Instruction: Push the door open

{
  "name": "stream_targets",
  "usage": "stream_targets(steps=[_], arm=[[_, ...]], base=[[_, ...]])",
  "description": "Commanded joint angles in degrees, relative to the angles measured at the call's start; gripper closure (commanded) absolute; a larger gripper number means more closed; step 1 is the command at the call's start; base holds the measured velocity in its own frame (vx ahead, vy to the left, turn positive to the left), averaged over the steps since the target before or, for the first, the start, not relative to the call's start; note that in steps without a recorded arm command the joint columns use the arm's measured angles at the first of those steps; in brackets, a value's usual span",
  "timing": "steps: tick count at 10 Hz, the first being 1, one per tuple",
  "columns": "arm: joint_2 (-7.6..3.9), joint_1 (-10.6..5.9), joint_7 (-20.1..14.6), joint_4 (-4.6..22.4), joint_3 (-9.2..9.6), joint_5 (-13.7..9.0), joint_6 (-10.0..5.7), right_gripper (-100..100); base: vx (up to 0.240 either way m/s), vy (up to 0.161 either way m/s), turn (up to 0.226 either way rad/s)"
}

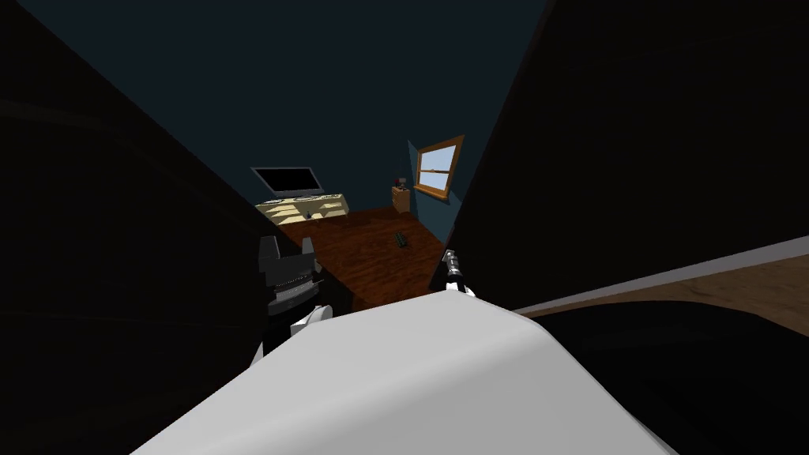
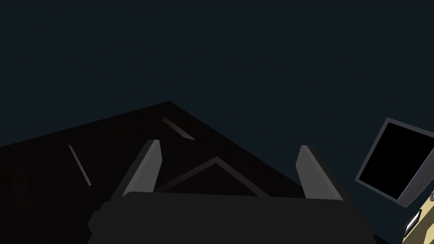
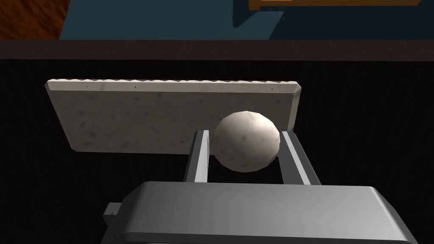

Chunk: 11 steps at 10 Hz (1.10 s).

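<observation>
The door [image 1: 632,158] is a dark panel rising on my right in the head view, its edge beside the gap into the room ahead. A round white knob [image 3: 246,144] sits on a pale speckled plate [image 3: 140,118] on the door's black face [image 3: 373,127]. My right gripper [image 3: 246,134] is shut on the knob, one finger on each side of it. In the head view, the right gripper [image 1: 451,261] sits at the door's edge. My left gripper [image 1: 288,272] is held up by the left side, and its fingers [image 2: 146,169] stand wide open with nothing between them.
A dark surface [image 1: 118,237] closes in on my left. Through the gap lies a red-brown wooden floor [image 1: 371,261] with a small dark object [image 1: 403,238] on it. At the back are a screen [image 1: 288,180] on a pale cabinet [image 1: 304,208], a small wooden stand [image 1: 401,197] and a window [image 1: 438,167].
</observation>
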Motion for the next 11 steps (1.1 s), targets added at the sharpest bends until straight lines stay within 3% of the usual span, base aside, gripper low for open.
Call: stream_targets(steps=[1,11], arm=[[-0.31,-0.07,0.5,-0.1,-1.25,-0.6,-0.12,100],[-0.74,0.68,2.3,-0.1,-6.20,-3.0,0.13,100]], base=[[0.193,0.028,-0.054],[0.174,-0.006,-0.043]])
